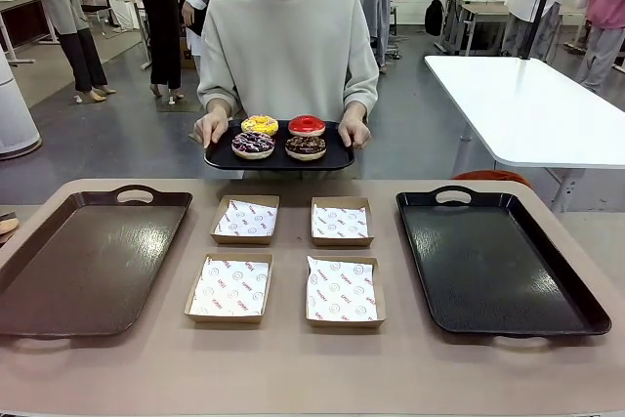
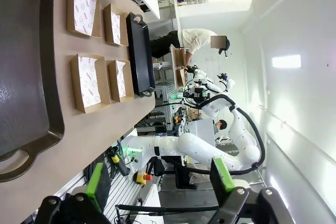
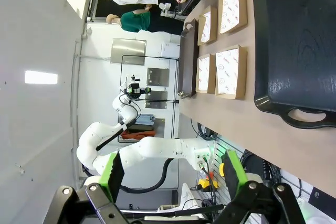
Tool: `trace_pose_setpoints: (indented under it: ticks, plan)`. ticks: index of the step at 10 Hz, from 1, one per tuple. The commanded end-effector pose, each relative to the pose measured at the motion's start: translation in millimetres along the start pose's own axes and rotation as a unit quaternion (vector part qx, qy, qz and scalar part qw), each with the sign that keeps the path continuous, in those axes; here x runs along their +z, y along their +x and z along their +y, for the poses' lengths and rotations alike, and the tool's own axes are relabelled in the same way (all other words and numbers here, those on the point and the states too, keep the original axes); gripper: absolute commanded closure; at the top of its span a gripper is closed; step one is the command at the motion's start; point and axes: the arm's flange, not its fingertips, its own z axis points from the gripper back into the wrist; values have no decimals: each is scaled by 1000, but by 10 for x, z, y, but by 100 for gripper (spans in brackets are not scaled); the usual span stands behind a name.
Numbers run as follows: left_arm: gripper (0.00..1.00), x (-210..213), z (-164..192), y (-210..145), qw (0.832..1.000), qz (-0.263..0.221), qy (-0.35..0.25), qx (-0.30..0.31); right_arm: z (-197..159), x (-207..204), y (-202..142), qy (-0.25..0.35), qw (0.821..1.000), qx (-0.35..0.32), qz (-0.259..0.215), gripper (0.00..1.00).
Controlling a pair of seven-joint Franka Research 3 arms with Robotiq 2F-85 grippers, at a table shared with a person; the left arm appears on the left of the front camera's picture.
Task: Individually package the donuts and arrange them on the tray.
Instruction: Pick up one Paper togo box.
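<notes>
Plainly, the four frosted ring donuts sit on a small black tray held in the person's hands, far ahead of both the left gripper and the right gripper, each spread wide and empty, neither evidently nearer.

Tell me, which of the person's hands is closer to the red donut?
The person's left hand. It grips the edge of the carried tray just beside the red donut; the right hand holds the opposite edge, beyond the yellow donut.
</notes>
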Motion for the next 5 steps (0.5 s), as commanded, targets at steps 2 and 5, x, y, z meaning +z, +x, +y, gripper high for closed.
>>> trace_pose_setpoints:
  ticks: [2,5]
  plan:
    - [0,6,-12,17,1000,-5,-10,-3,0,9,-2,12,1000,2,-3,0]
    - [0,6,-12,17,1000,-5,-10,-3,0,9,-2,12,1000,2,-3,0]
